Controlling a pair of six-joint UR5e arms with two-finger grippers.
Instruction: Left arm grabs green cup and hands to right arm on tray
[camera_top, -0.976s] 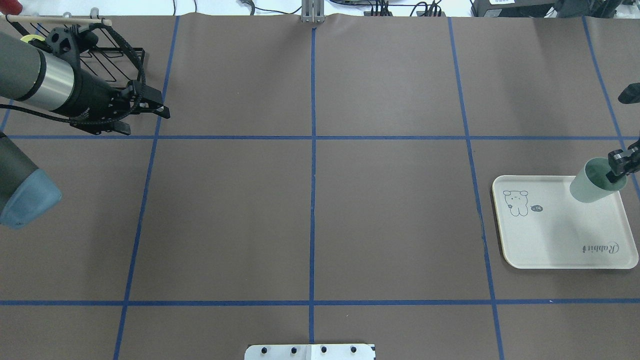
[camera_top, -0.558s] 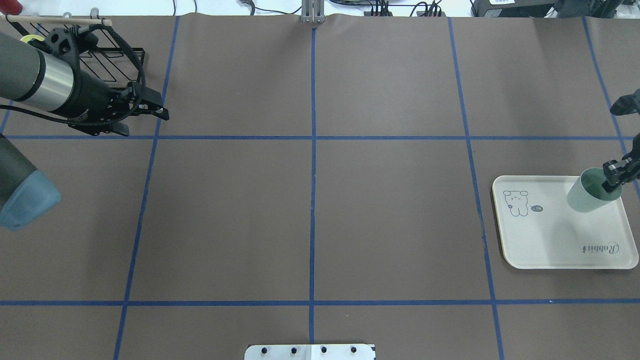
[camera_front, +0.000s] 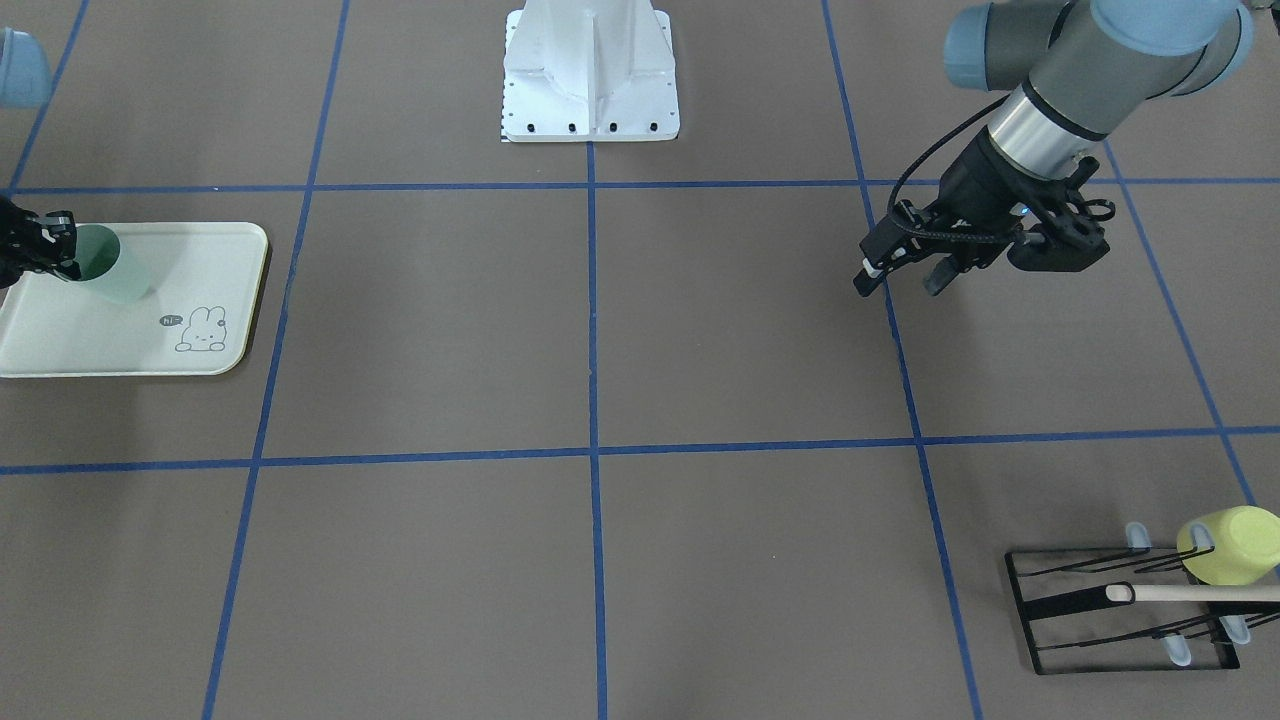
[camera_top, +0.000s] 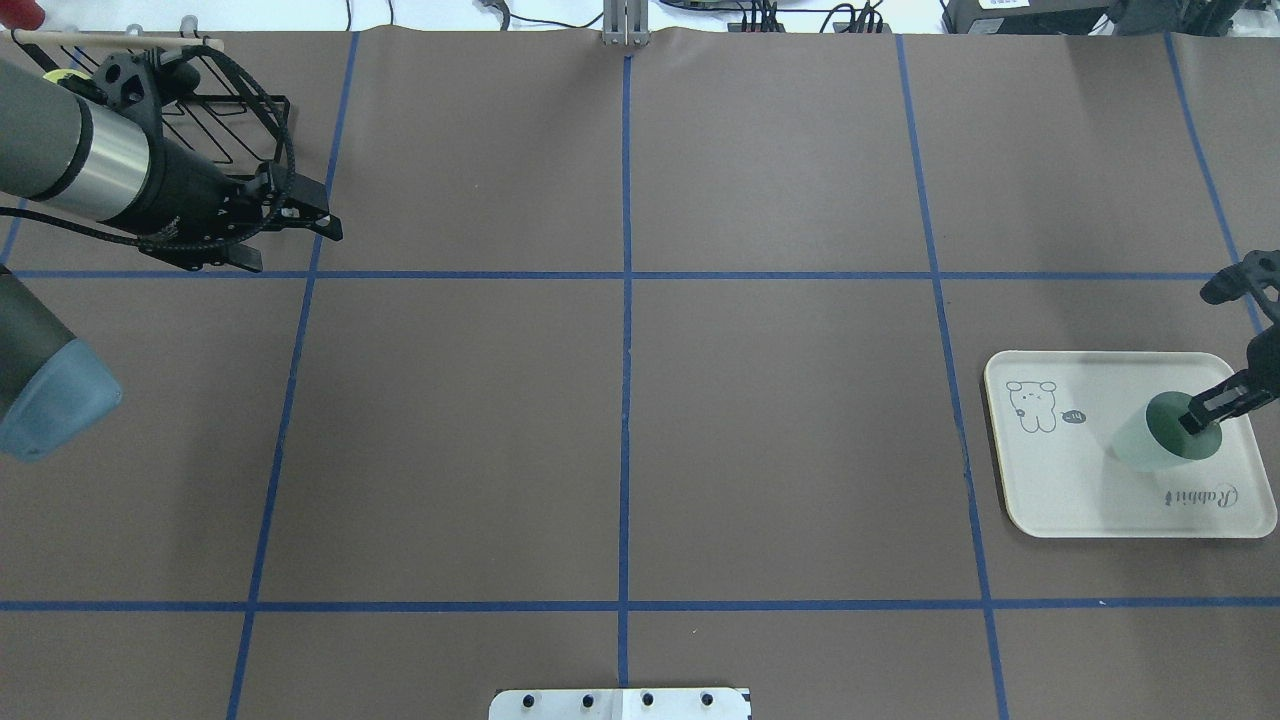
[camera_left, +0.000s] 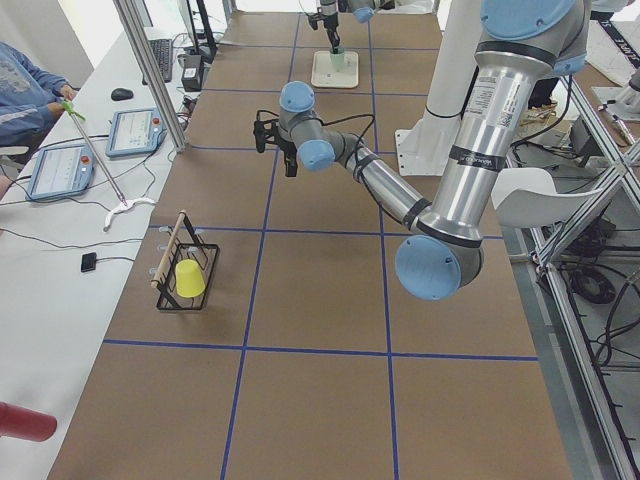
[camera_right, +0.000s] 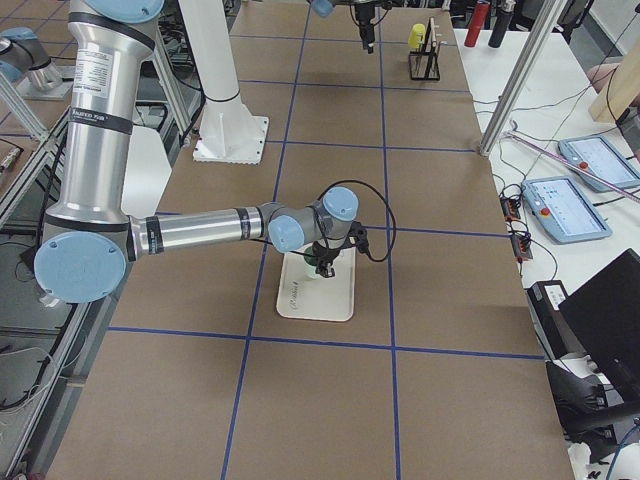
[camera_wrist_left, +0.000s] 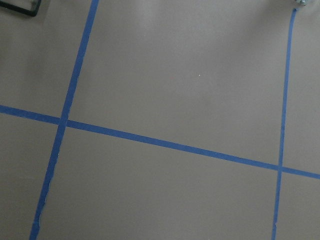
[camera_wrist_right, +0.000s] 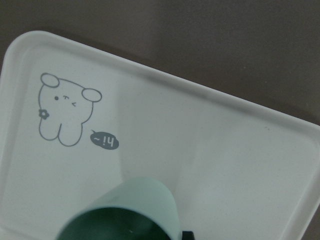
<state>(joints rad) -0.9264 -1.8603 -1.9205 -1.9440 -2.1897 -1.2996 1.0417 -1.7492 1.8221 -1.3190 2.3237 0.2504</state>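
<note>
The pale mint-green cup (camera_top: 1150, 445) hangs tilted over the right half of the cream tray (camera_top: 1070, 490), base low over the tray floor; I cannot tell whether it touches. My right gripper (camera_top: 1196, 417) is shut on the cup's rim, one finger inside its dark green mouth. The right wrist view shows the green cup (camera_wrist_right: 131, 207) over the tray (camera_wrist_right: 225, 150), by the bunny drawing. From across the table the green cup (camera_front: 112, 272) leans on the tray (camera_front: 70, 345) at the right gripper (camera_front: 55, 255). My left gripper (camera_top: 297, 247) hovers open and empty, far away at the table's back left.
A black wire rack (camera_front: 1100, 612) with a yellow-green cup (camera_front: 1228, 546) and a wooden bar stands at the table's corner behind the left gripper (camera_front: 898, 285). The robot's white base (camera_front: 590, 70) sits mid-table edge. A person (camera_left: 22, 80) sits at the side bench.
The right gripper has carried the green cup towards the robot and down, from the tray's back right corner to lower over its right half. The left arm has barely shifted.
</note>
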